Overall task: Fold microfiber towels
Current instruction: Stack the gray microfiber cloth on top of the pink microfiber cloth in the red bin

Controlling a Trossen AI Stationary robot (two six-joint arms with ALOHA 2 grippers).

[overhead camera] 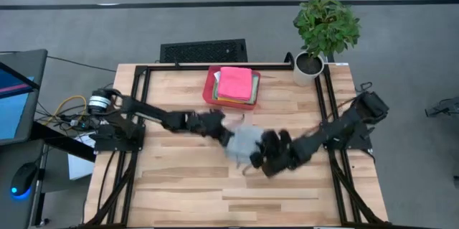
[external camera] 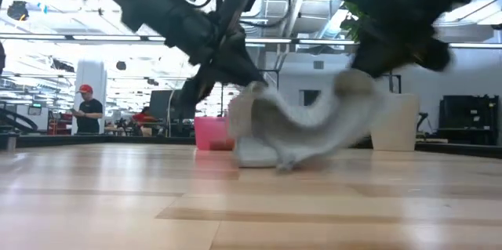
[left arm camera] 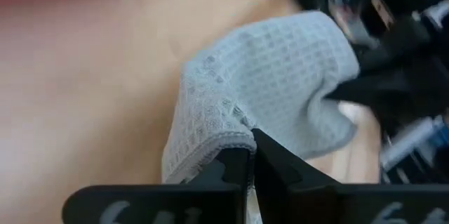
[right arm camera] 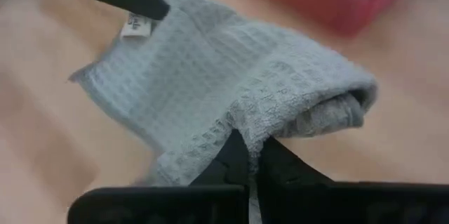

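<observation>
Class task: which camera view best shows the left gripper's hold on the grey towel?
The left wrist view: the left gripper is shut on the hem of the grey towel. The high view shows the towel between both arms, the low view shows it lifted, and the right wrist view shows its label side.

Blurred grey towel (overhead camera: 242,143), motion-smeared

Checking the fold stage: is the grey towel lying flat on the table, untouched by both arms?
No. In the low view the grey towel is lifted and draped between the left gripper and the right gripper, each pinching an edge.
</observation>
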